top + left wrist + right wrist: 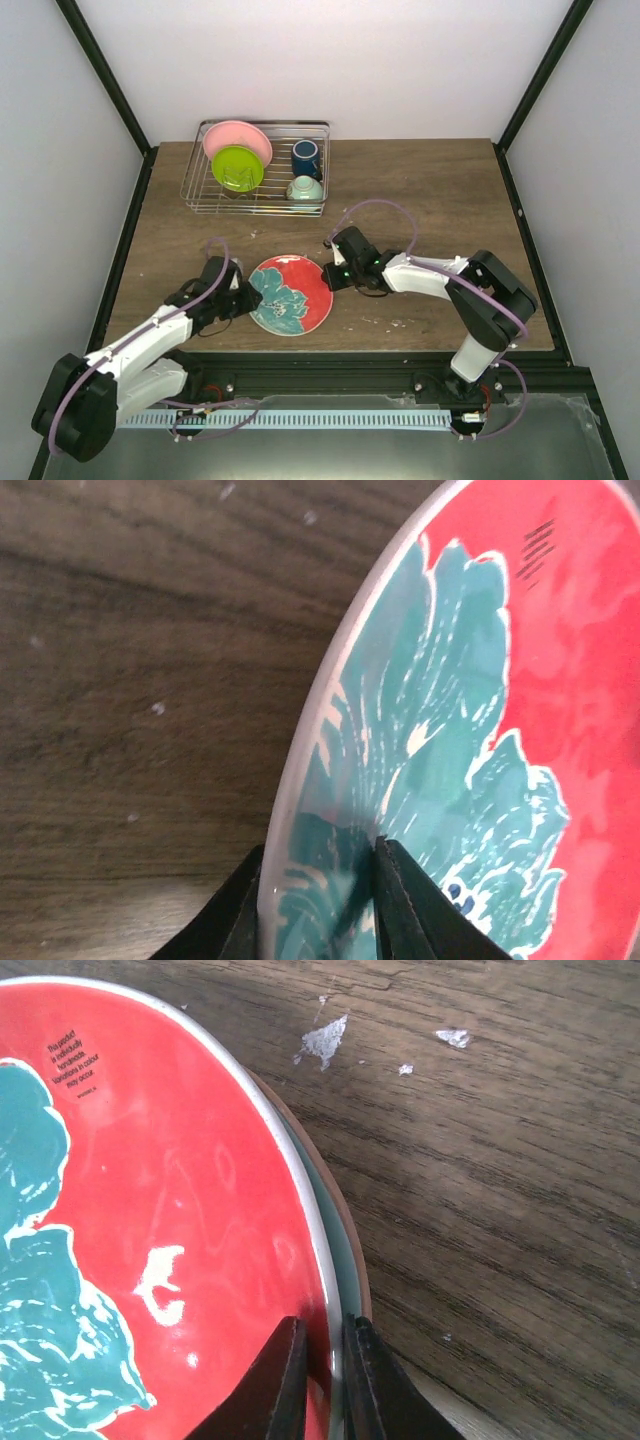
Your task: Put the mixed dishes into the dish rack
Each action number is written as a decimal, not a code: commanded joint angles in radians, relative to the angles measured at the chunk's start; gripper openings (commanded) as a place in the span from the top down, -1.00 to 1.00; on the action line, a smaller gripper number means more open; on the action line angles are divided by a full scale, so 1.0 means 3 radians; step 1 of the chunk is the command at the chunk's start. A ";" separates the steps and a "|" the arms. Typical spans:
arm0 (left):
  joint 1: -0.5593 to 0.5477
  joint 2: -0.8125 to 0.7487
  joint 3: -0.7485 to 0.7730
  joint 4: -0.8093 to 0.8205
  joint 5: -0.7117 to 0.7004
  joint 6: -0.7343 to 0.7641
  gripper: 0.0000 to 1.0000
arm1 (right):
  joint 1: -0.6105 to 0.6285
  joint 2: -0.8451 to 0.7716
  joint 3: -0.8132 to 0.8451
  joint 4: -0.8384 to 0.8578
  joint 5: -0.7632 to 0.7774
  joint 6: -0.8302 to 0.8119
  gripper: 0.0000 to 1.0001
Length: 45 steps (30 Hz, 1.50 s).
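Two hands are flanking the red-and-teal floral plate (pixel 290 295) at the counter's (pixel 440 190) near middle, left hand (pixel 243 300) at its left rim, right hand (pixel 335 272) at its right; the dish rack (pixel 195 190) is standing far left. Left wrist: the left hand is closing on the rim. Right wrist: the right hand is pinching it.

1. I see the dish rack (pixel 262 208) at the far left of the table (pixel 440 200)
2. In its left half, the smaller plate (pixel 238 168) stands before the larger plate (pixel 232 137)
3. In its right half, the bowl (pixel 305 188) sits before the cup (pixel 306 158)
4. Nearer me is the third plate (pixel 290 294), with the left gripper (pixel 250 298) astride its left rim and the right gripper (pixel 333 272) astride its right
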<state>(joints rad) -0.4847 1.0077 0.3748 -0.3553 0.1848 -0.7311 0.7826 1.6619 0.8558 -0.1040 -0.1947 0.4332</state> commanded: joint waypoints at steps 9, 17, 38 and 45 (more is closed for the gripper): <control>-0.0124 -0.0233 0.0184 -0.0273 0.0043 0.0235 1.00 | 0.0155 0.0171 0.0088 0.0034 -0.0228 -0.0032 0.80; -0.0128 -0.0525 0.0253 -0.0578 -0.0074 0.0237 1.00 | 0.0157 0.0177 0.0068 0.0049 -0.0239 -0.0039 0.79; -0.0118 -0.0746 0.0212 -0.0164 0.0216 0.0401 1.00 | 0.0163 -0.0554 -0.0177 -0.0191 -0.0053 -0.0025 0.10; -0.0114 -0.0701 0.0240 -0.0043 0.0266 0.0412 1.00 | 0.0163 -0.1099 -0.0259 -0.0392 0.0106 0.0010 0.01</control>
<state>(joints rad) -0.5167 0.7994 0.4320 -0.4038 0.2569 -0.6521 0.8211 1.4178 0.7757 -0.2001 -0.1871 0.4290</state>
